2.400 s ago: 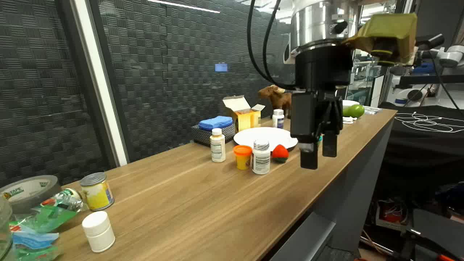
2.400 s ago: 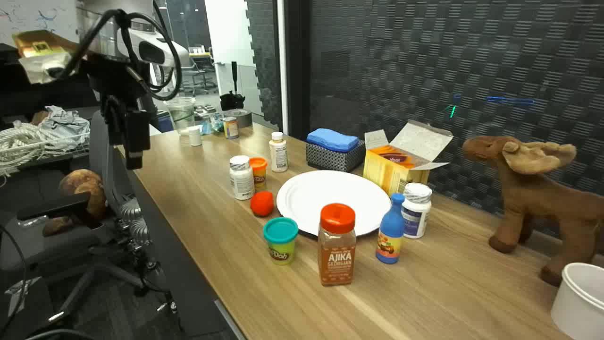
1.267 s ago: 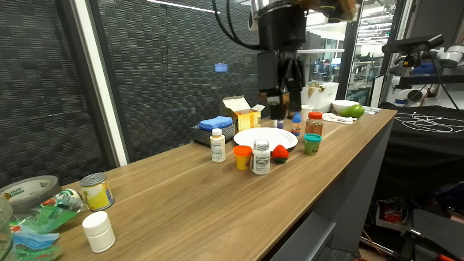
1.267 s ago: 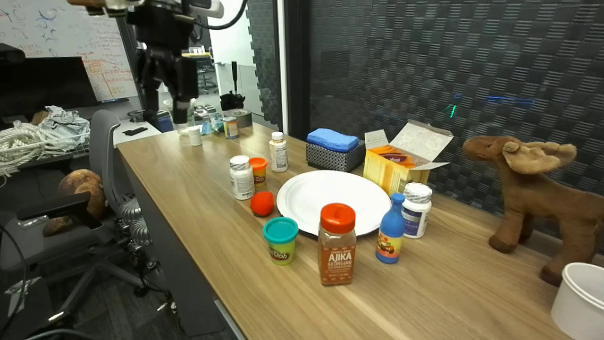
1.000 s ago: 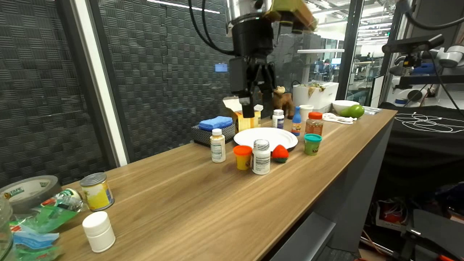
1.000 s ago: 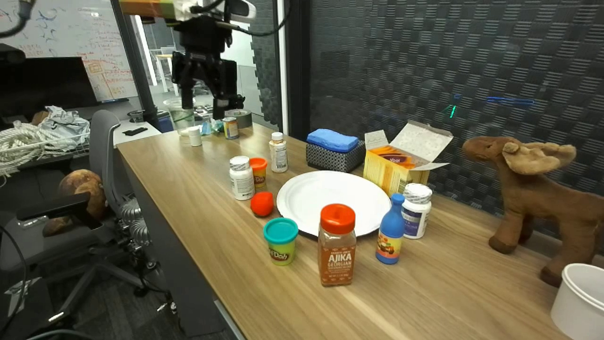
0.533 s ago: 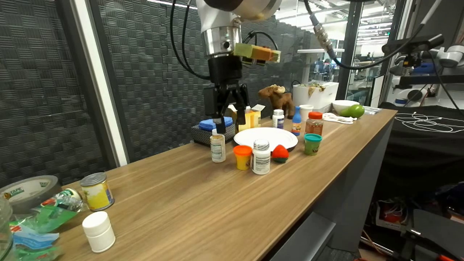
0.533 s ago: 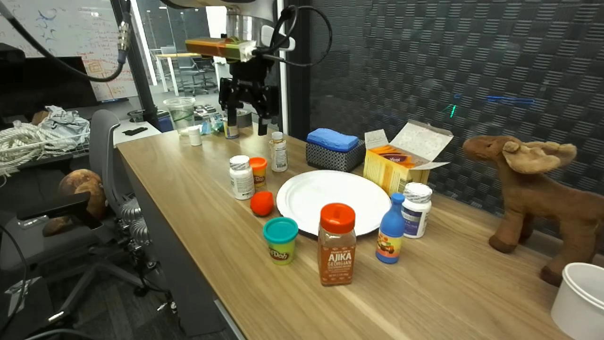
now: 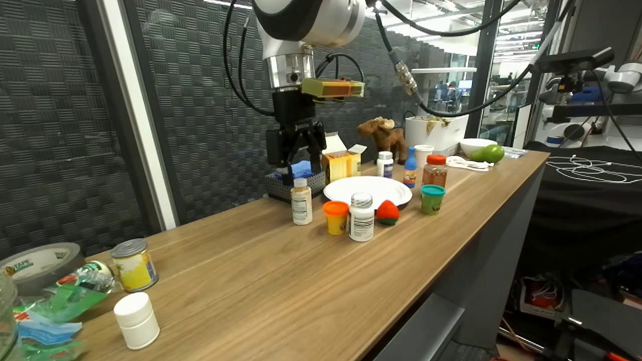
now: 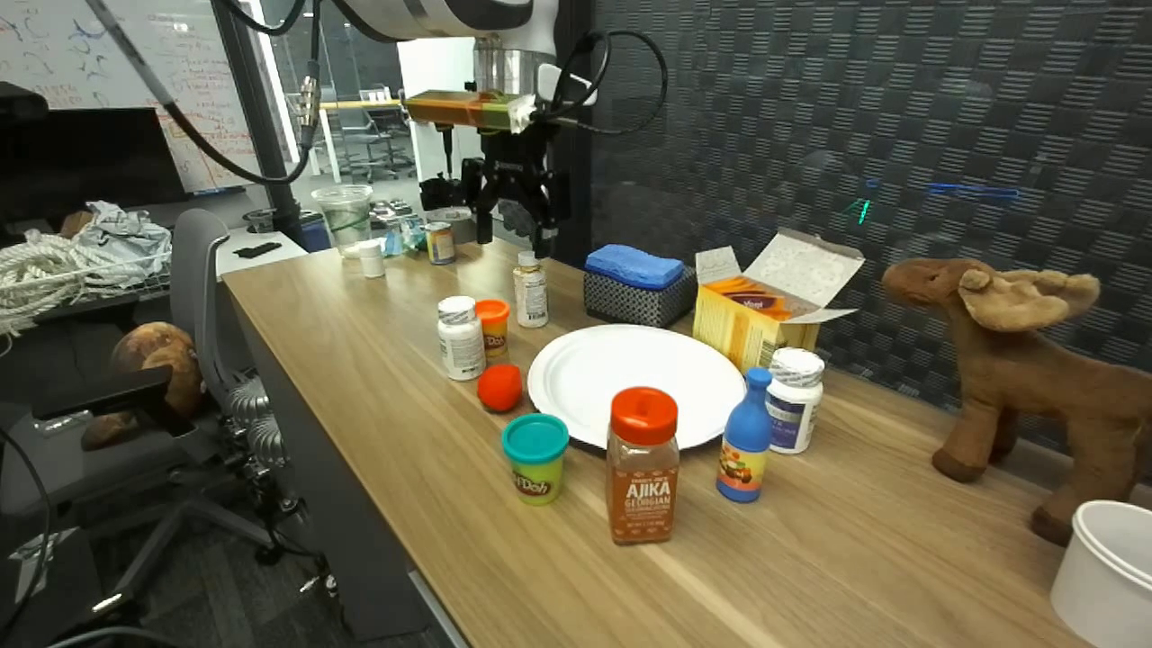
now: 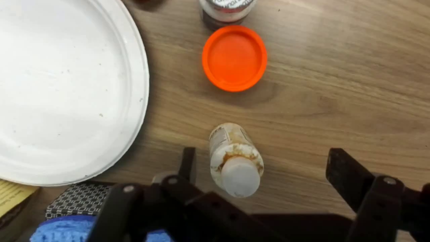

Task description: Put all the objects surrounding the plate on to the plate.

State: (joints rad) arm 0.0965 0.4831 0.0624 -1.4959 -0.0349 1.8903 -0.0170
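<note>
We are holding the gripper (image 11: 263,160) spread wide, with nothing in its grasp, over the bottle (image 11: 236,158) that we seem to be aiming for. It is standing upright on the counter (image 9: 266,281), near the plate (image 11: 67,101) but apart from it. In the wrist view we are looking down along its long axis, cap (image 11: 241,176) foremost, and it is showing between the two fingers (image 11: 188,164), off-centre, closer to the one on the plate's side. Neither is visibly touching it; how high they are standing against the cap, we are not able to judge. The coming grasp, we are thinking, is turning on that sideways offset: a slight shift toward the plate, then straight down, lest a finger be catching the cap and toppling the bottle.
</note>
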